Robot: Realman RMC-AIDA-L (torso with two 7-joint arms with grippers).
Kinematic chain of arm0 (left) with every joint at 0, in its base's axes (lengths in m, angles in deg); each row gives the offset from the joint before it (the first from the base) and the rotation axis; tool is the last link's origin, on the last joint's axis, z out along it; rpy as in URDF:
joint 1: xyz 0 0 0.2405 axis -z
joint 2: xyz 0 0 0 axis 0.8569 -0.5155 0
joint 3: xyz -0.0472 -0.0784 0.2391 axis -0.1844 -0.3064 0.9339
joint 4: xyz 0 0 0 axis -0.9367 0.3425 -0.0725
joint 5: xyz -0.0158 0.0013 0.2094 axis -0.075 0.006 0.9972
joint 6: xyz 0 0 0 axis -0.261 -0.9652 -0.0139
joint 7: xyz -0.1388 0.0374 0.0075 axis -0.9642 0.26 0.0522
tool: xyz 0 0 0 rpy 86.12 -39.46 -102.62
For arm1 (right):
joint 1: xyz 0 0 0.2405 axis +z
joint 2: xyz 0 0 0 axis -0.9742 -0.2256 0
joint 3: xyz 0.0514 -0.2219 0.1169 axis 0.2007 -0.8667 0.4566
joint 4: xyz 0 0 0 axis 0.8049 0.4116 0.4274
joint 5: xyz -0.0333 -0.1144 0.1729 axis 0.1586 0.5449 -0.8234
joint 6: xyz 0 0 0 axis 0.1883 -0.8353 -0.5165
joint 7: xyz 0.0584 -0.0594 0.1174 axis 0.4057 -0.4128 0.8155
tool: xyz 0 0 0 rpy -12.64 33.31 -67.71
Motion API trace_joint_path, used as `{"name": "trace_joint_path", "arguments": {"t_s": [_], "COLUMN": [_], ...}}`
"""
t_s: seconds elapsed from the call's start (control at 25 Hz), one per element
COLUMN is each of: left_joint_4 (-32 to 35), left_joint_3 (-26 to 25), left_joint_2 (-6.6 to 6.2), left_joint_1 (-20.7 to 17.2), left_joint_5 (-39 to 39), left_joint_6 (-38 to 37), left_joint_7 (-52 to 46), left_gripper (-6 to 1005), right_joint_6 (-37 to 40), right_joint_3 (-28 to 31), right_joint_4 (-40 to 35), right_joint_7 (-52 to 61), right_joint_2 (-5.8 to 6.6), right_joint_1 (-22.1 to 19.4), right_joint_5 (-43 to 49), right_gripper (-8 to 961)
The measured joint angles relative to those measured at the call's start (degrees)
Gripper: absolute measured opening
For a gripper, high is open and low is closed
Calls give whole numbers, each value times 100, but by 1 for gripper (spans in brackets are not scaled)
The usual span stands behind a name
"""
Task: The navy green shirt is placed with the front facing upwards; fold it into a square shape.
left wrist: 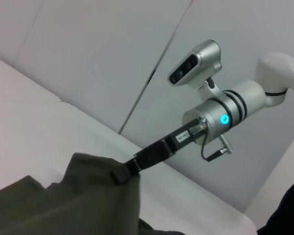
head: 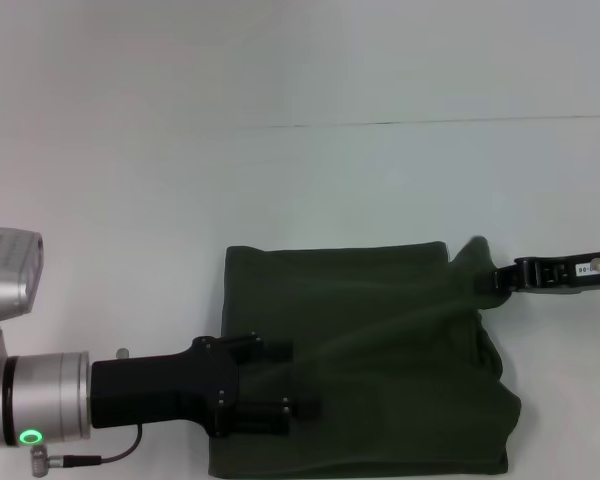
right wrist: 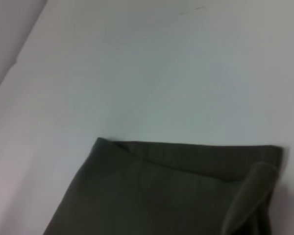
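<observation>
Navy green shirt (head: 360, 360) lies part-folded on table (head: 280, 180). My right gripper (head: 500, 280) clamped on raised far-right corner, ready to fold over. My left gripper (head: 285, 390) over near-left edge, whether pinning unclear; fingers open.

The left gripper (head: 295, 380) reaches in level from the robot's left with its black fingers (head: 302, 408) lying low and parallel, while the right gripper (head: 492, 281) stretches in from the right, its tips pinched together on raised fabric.
</observation>
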Motion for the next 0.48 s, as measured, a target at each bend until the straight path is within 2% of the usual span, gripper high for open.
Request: {"name": "trace_joint_path", "arguments": {"t_s": [0.08,0.32,0.48], "left_joint_4": [0,12,39], "left_joint_3": [39,231,192], "left_joint_2": [-2,-18,-28], "left_joint_1": [14,78,99], "left_joint_5": [0,18,12], "left_joint_6": [-32,-82,-84], "left_joint_7": [-85,-379,-640], "left_gripper": [907,905,905], "right_joint_6": [-44,39,182], "right_joint_3": [9,219,554], "right_joint_4": [37,49,52], "right_joint_7": [3,-60,-188], "right_joint_2": [33,76,123], "right_joint_1": [31,98,74], "right_joint_5": [-10,-90,-138], "right_gripper": [22,192,361]}}
